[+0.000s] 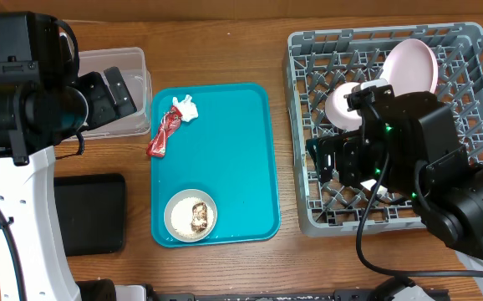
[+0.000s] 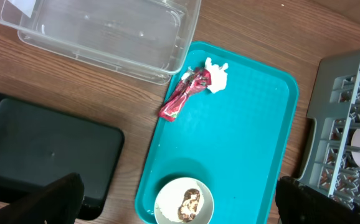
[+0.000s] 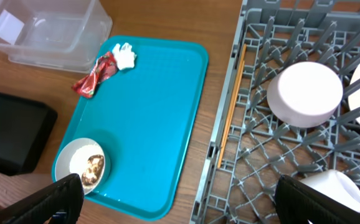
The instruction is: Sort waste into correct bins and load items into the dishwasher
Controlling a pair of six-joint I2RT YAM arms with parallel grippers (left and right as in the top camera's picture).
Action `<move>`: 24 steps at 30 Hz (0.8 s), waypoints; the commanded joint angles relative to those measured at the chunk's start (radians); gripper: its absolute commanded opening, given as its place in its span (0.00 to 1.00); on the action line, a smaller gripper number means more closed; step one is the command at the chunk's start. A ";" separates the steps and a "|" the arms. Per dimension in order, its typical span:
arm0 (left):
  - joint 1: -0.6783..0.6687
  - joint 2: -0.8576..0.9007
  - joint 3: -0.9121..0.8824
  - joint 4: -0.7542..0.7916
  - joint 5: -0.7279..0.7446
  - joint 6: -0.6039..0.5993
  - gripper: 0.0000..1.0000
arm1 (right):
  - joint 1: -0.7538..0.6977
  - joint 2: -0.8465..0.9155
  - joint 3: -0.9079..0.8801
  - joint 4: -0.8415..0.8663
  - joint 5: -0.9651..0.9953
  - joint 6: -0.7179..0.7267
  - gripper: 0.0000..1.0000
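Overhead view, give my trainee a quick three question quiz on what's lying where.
1. True or false: the wrapper lies inside the clear bin.
2. What stands in the rack? A. a pink plate B. a fork C. a bottle
3. How many things lie on the tray?
Key: 1 false; 2 A; 3 three.

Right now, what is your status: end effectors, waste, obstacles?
Left end effector open, empty. Right end effector open, empty. Red wrapper, white tissue, bowl with scraps on tray. Nothing blocks them.
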 commanded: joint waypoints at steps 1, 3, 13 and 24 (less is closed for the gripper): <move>0.002 0.000 0.002 0.003 -0.013 -0.007 1.00 | -0.001 -0.033 -0.010 0.095 0.068 -0.019 1.00; 0.002 0.000 0.002 0.003 -0.013 -0.007 1.00 | -0.002 -0.053 -0.046 0.207 0.071 -0.080 1.00; 0.002 0.000 0.002 0.003 -0.013 -0.007 1.00 | -0.066 -0.213 -0.505 0.878 0.071 -0.168 1.00; 0.002 0.000 0.002 0.003 -0.013 -0.007 1.00 | -0.067 -0.506 -1.060 1.129 0.051 -0.123 1.00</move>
